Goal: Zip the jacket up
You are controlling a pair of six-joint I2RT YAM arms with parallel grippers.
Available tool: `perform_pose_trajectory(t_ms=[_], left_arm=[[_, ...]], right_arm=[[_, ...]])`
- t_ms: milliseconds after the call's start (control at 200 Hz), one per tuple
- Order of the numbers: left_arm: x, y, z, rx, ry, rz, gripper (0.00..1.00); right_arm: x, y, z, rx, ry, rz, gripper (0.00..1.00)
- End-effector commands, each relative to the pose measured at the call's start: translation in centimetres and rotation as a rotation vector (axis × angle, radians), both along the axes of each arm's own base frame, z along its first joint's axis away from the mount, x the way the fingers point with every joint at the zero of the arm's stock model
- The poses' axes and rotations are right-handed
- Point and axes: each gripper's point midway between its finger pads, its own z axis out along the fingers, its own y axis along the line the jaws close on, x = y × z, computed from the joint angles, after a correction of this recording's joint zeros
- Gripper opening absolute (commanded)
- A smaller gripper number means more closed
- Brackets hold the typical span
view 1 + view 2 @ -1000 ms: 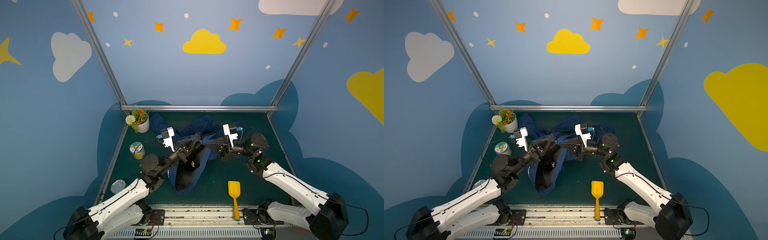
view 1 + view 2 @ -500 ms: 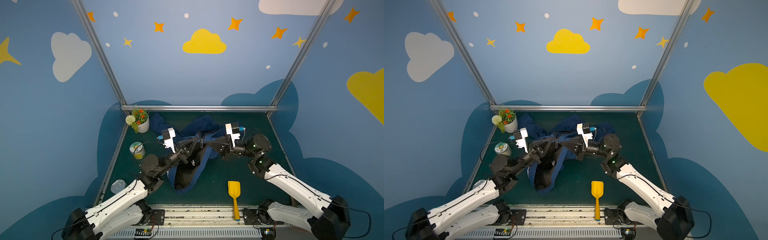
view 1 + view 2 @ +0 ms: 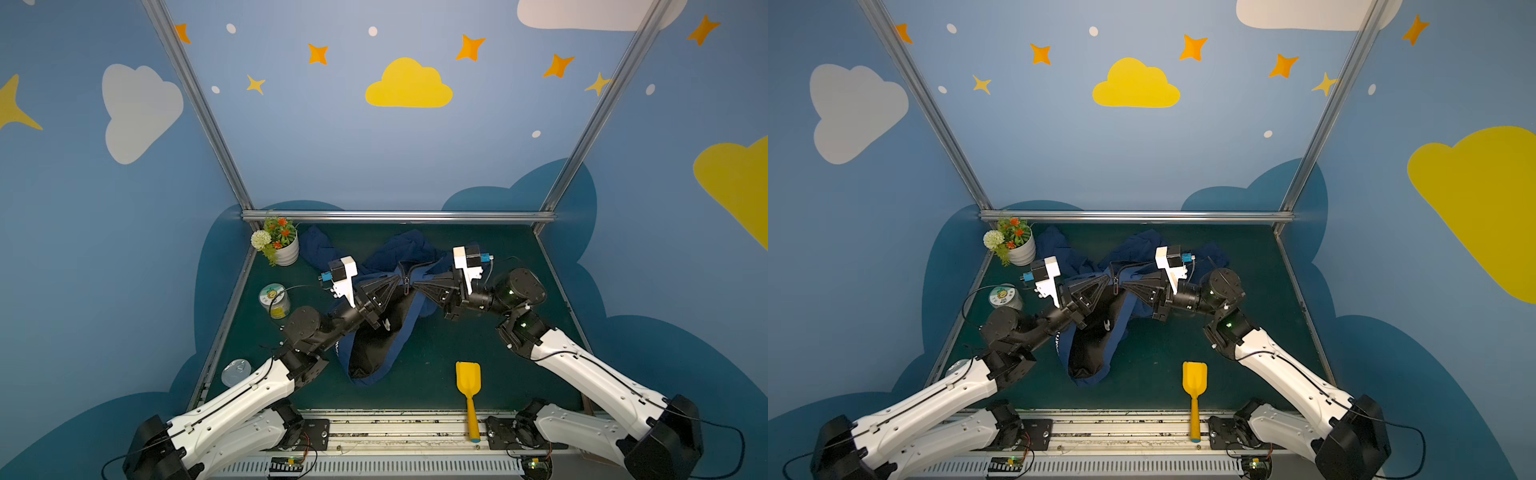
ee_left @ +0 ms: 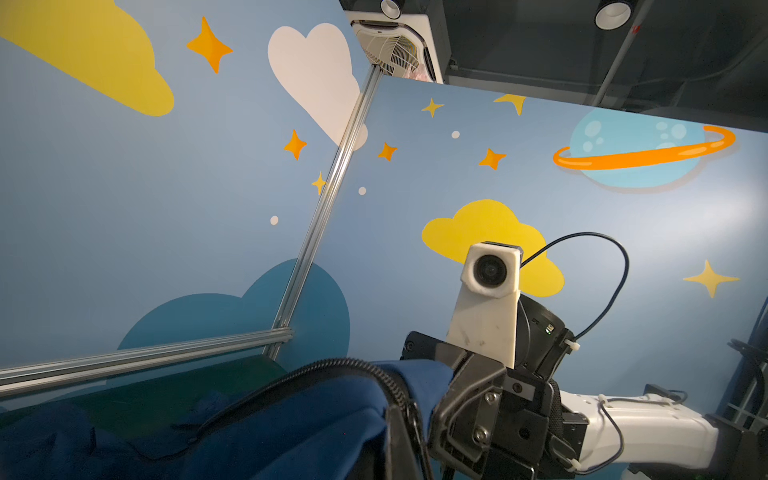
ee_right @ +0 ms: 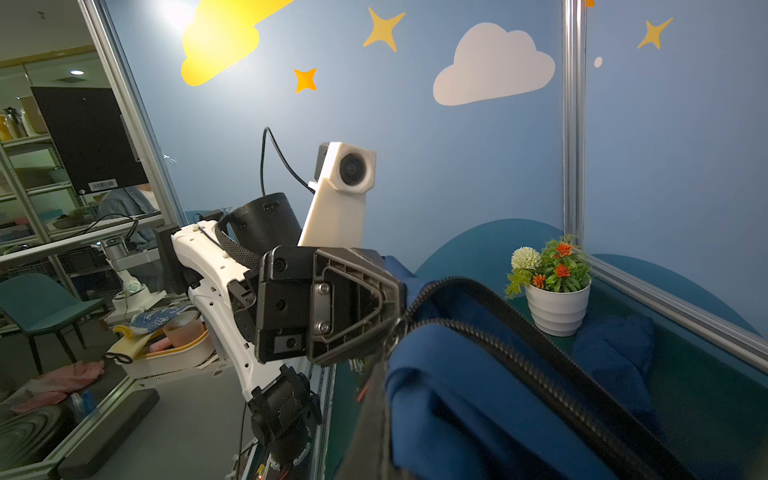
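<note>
1. left gripper (image 3: 397,284) and right gripper (image 3: 417,286) meet tip to tip over mid table. both are pinched tight on the jacket (image 3: 411,249) at its zipper (image 3: 406,279), with the fabric lifted between them.
2. jacket is bunched at centre. one sleeve lies just beside the plant pot (image 3: 287,254) in the back left corner, and the black-lined end trails toward the front rail.
3. tin can (image 3: 274,300) and clear lid (image 3: 235,372) crowd the left edge.
4. yellow scoop (image 3: 468,380) lies front right, apart from the jacket.
5. green mat (image 3: 457,332) is bare to the right of the jacket (the roomiest side).
</note>
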Motion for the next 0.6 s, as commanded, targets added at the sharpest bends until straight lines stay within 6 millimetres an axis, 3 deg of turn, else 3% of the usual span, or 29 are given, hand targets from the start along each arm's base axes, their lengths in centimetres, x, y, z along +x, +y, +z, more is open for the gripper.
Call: perform_pose_trajectory(t_ms=[0, 466, 596], left_arm=[[-1.3, 0.2, 2.4, -0.002, -0.110, 0.003, 0.03], [-1.1, 0.4, 2.1, 0.065, -0.121, 0.056, 0.03], [-1.1, 0.4, 1.7, 0.055, -0.126, 0.068, 0.03]], right_arm=[[-0.7, -0.9, 2.4, 0.058, -0.064, -0.017, 0.00], [-0.7, -1.4, 3.1, 0.095, -0.064, -0.038, 0.00], [-1.2, -1.9, 5.5, 0.223, -0.055, -0.002, 0.00]])
